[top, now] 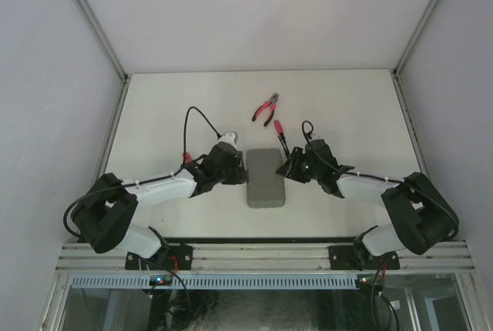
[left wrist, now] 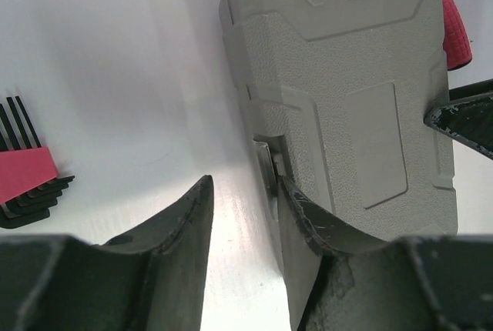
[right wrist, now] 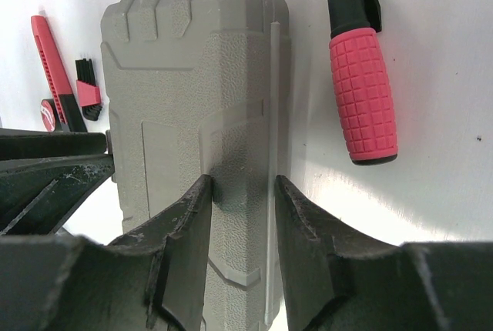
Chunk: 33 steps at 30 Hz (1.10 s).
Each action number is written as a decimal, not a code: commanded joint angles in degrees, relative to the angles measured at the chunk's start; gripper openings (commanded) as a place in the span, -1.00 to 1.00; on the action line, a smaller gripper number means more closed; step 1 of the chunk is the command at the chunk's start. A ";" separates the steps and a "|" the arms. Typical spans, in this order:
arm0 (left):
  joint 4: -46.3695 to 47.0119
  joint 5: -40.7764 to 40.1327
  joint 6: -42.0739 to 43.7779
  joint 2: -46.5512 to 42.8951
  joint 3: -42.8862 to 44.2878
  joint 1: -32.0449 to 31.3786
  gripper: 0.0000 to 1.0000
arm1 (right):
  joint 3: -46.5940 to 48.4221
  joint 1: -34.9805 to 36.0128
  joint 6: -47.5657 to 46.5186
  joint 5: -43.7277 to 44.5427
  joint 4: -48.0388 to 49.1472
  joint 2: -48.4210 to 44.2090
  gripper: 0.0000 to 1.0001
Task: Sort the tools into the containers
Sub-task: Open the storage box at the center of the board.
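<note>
Grey tool case [top: 266, 178]: shut, flat on table [top: 354, 100], at centre of top view, between both arms. Lid not yet raised. No tool visible inside.

Tools lying outside the case, on the table:
- red-handled pliers [top: 266, 109]: upper centre of top view, well apart from case.
- screwdriver [right wrist: 362, 92]: red grip at upper right of right wrist view, just beside long edge of case, apparently not touching.
- hex key set [left wrist: 27, 173]: red holder at left edge of left wrist view, apart from case.
- long red piece [right wrist: 48, 58]: upper left of right wrist view, beyond far side of case. Smaller red-and-black items next to it, too small to identify.

Left gripper [left wrist: 243, 219]: lower centre of left wrist view, jaws parted, set astride latch [left wrist: 269, 163] on side of case. One finger [left wrist: 308, 223] against case wall, bare table visible in the gap to the other. Nothing clamped.

Right gripper [right wrist: 243, 223]: lower centre of right wrist view, at opposite long side of case. Jaws partly apart, astride rim of case. Pinching rim or merely placed over it: cannot tell.

Progress, as judged: sorting not begun, no tool placed. Step in hand, probably: unlatching and opening case, one arm at latch, the other bracing. Left to do: release latch, swing halves apart, move every tool into case.
</note>
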 commanded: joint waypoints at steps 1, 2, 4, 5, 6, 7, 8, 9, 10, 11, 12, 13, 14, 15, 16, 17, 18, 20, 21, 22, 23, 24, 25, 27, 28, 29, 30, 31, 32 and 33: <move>0.27 -0.52 -0.70 -0.08 -1.22 0.28 -0.19 | -2.16 0.57 -4.13 4.51 -12.05 3.32 -0.29; -0.23 -1.03 -0.75 -0.16 -1.09 0.32 -0.21 | -2.14 0.59 -4.12 4.51 -12.05 3.33 -0.30; -1.54 -2.26 -0.73 -0.40 -0.88 0.33 -0.26 | -2.08 0.57 -4.12 4.55 -12.05 3.43 -0.29; -2.03 -2.72 -0.58 -0.53 -0.81 0.33 -0.27 | -2.02 0.58 -4.13 4.51 -12.09 3.49 -0.29; -2.47 -3.21 -0.53 -0.94 -0.78 0.33 -0.28 | -2.00 0.65 -4.12 4.51 -12.05 3.60 -0.29; -2.79 -3.64 -0.46 -1.20 -0.81 0.33 -0.28 | -1.98 0.66 -4.12 4.51 -12.09 3.59 -0.29; -3.16 -4.07 -0.33 -1.40 -0.79 0.33 -0.29 | -1.92 0.70 -4.09 4.51 -12.13 3.67 -0.29; -3.44 -4.37 -0.15 -1.64 -0.81 0.31 -0.29 | -1.90 0.74 -4.10 4.55 -12.14 3.62 -0.29; -3.83 -4.70 0.04 -1.72 -0.69 0.33 -0.30 | -1.85 0.75 -4.12 4.59 -12.18 3.59 -0.29; -4.28 -5.07 0.16 -1.65 -0.52 0.33 -0.31 | -1.87 0.75 -4.12 4.60 -12.26 3.64 -0.29; -4.97 -5.94 0.27 -1.45 -0.09 0.33 -0.32 | -1.87 0.79 -4.12 4.66 -12.23 3.64 -0.29; -5.77 -6.48 0.30 -1.25 0.28 0.33 -0.33 | -1.87 0.83 -4.12 4.66 -12.22 3.60 -0.29; -6.37 -6.96 0.42 -1.01 0.55 0.33 -0.34 | -1.89 0.84 -4.12 4.68 -12.22 3.60 -0.29; -6.78 -7.28 0.42 -0.88 0.71 0.33 -0.35 | -1.86 0.84 -4.14 4.68 -12.35 3.54 -0.29; -6.97 -7.40 0.45 -0.80 0.77 0.33 -0.35 | -1.87 0.84 -4.11 4.75 -12.37 3.44 -0.29; -6.99 -7.47 0.44 -0.81 0.74 0.33 -0.35 | -1.89 0.90 -4.12 4.77 -12.40 3.43 -0.29; -6.99 -7.48 0.44 -0.83 0.71 0.33 -0.35 | -1.87 0.92 -4.12 4.82 -12.48 3.45 -0.28; -6.80 -7.18 0.25 -1.04 0.70 0.33 -0.35 | -1.83 0.92 -4.20 4.90 -12.58 3.36 -0.28; -6.40 -6.83 0.26 -1.41 0.54 0.33 -0.34 | -1.86 0.93 -4.20 4.94 -12.62 3.35 -0.29; -5.86 -6.44 0.18 -2.13 0.29 0.33 -0.33 | -1.82 0.93 -4.20 4.95 -12.66 3.36 -0.28; -5.23 -6.14 0.11 -2.81 0.03 0.33 -0.32 | -1.82 0.92 -4.20 4.95 -12.71 3.40 -0.28; -4.89 -6.18 0.09 -3.58 -0.24 0.33 -0.31 | -1.89 1.02 -4.20 4.95 -12.71 3.33 -0.28; -4.71 -6.39 -0.05 -4.35 -0.48 0.36 -0.31 | -1.87 1.01 -4.20 5.01 -12.67 3.28 -0.28; -4.34 -6.81 -0.43 -5.96 -0.88 0.37 -0.29 | -1.81 1.09 -4.21 5.04 -12.75 3.16 -0.28; -3.90 -6.70 -0.57 -6.78 -1.20 0.45 -0.28 | -1.86 1.10 -4.21 5.04 -12.80 3.19 -0.28; -3.32 -6.19 -0.90 -7.53 -1.59 0.54 -0.25 | -1.88 1.13 -4.20 5.04 -12.78 3.20 -0.28; -2.53 -5.54 -1.05 -8.14 -1.95 0.59 -0.21 | -1.89 1.10 -4.20 5.04 -12.76 3.15 -0.28; -1.58 -4.60 -1.06 -8.55 -2.30 0.66 -0.17 | -1.89 1.10 -4.20 5.01 -12.69 3.21 -0.28; -0.32 -3.33 -1.10 -8.70 -2.56 0.68 -0.14 | -1.88 1.14 -4.20 5.03 -12.69 3.28 -0.28; 0.66 -2.26 -1.10 -8.50 -2.68 0.67 -0.12 | -1.88 1.23 -4.20 5.04 -12.67 3.17 -0.28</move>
